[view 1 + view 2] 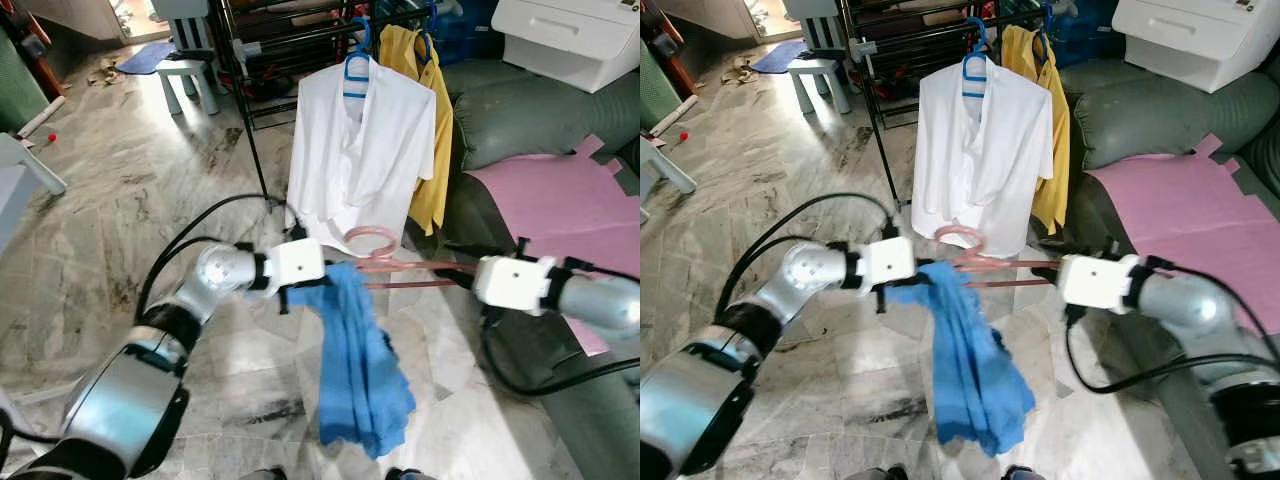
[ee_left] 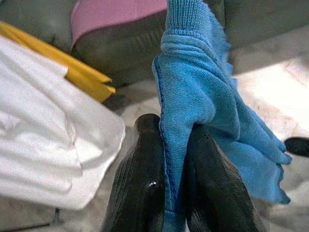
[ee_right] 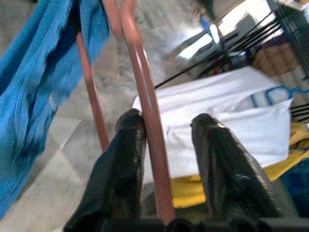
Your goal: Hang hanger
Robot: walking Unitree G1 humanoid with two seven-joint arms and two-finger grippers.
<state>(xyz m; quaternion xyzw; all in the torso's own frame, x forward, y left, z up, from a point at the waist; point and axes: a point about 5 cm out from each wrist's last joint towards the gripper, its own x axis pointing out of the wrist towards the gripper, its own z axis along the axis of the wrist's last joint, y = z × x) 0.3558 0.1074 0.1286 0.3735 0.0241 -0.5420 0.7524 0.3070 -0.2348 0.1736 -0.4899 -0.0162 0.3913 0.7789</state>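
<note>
Left gripper (image 2: 171,145) has its two black fingers pinched closed on a fold of the blue garment (image 1: 360,370), which drapes down toward the marble floor (image 1: 120,200) from the copper-pink hanger (image 1: 400,268). My right gripper (image 3: 166,130) straddles one bar of that hanger; the bar touches one finger while the other finger stands off it, so I judge the jaws partly open with the bar resting between them rather than clamped. From the head cameras the hanger lies almost level between my two wrists, its long axis running left to right, with the hook (image 1: 368,238) curling up at the far side toward the clothes rack (image 1: 290,40). That rack stands straight ahead and beyond, already carrying a white shirt (image 1: 360,150) on a blue hanger (image 1: 357,62) and a yellow shirt (image 1: 425,110) just right of it. To hang mine I judge the hook must rise well up and forward, and the white shirt hangs directly in the path. A grey-green sofa (image 1: 520,110) with a pink sheet (image 1: 560,200) crowds my right arm.
</note>
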